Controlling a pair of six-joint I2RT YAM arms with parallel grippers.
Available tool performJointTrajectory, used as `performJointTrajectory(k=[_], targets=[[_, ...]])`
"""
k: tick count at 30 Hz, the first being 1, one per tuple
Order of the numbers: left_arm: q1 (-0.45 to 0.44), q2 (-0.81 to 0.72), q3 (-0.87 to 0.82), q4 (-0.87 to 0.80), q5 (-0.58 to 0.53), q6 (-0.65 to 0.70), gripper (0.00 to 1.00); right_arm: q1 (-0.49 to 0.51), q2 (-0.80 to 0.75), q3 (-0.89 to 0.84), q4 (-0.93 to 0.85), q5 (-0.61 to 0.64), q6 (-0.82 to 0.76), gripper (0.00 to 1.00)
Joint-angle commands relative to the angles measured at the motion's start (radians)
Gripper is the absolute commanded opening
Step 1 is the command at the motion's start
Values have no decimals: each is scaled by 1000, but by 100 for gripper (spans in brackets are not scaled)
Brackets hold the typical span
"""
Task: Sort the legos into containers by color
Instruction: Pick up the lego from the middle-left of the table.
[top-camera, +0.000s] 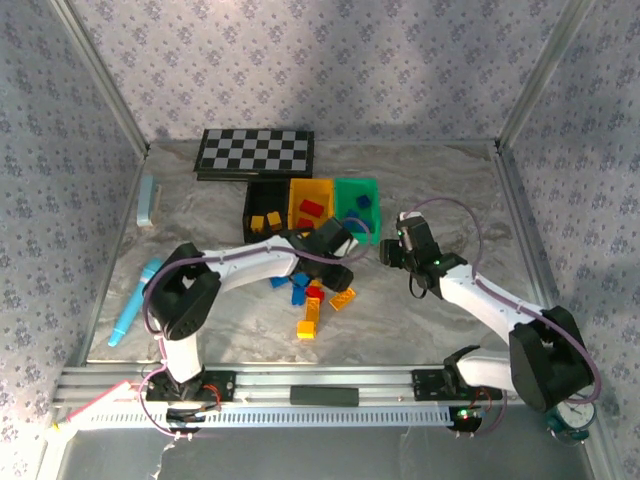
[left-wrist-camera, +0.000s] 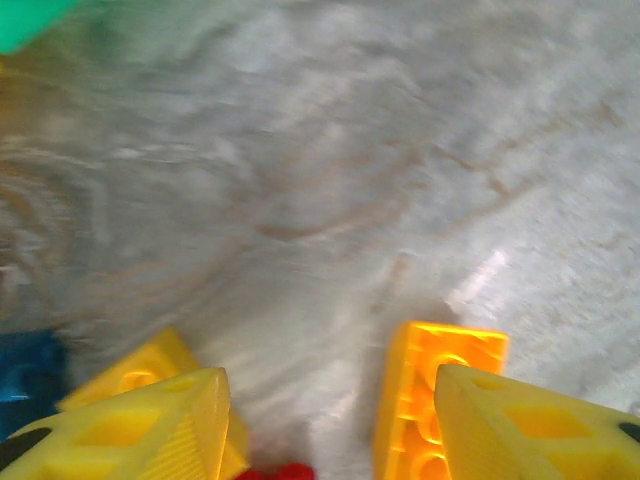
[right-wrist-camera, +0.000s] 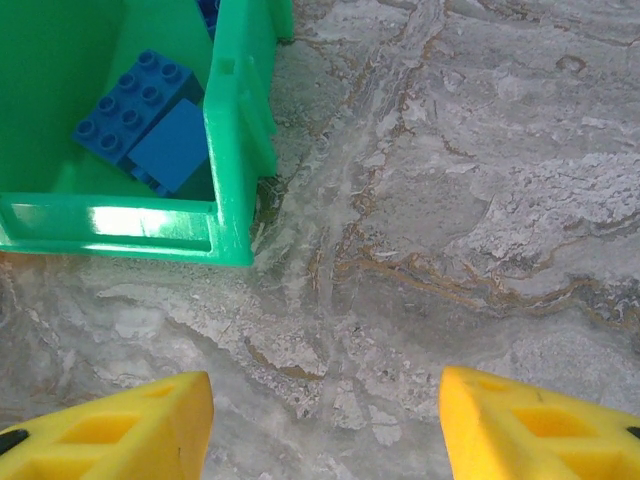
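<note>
Three containers stand in a row at the back: a black bin with yellow bricks, a yellow bin with red bricks, and a green bin with blue bricks. Loose legos in red, blue and orange lie in front of them. My left gripper hangs open low over this pile. An orange brick lies against its right finger's inner side, a yellow brick lies by the left finger, and a red one shows between them. My right gripper is open over bare table, just to the right of the green bin.
A checkerboard lies behind the bins. A light blue marker and a pale bar lie at the left. The metal frame rails border the marble table on both sides.
</note>
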Motion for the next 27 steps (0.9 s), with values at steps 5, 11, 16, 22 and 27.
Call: performJointTrajectory(k=[5, 11, 16, 22, 27], targets=[[-126, 52, 85, -148, -177, 88, 58, 0, 12, -3, 12, 17, 21, 63], [-133, 64, 93, -149, -184, 76, 62, 1, 26, 4, 8, 8, 21, 63], [-133, 98, 117, -166, -131, 75, 62, 0, 2, -7, 8, 22, 23, 63], [-132, 121, 127, -154, -88, 58, 62, 0, 32, 4, 16, 1, 23, 63], [-133, 155, 139, -172, -92, 57, 62, 0, 32, 5, 14, 5, 23, 63]])
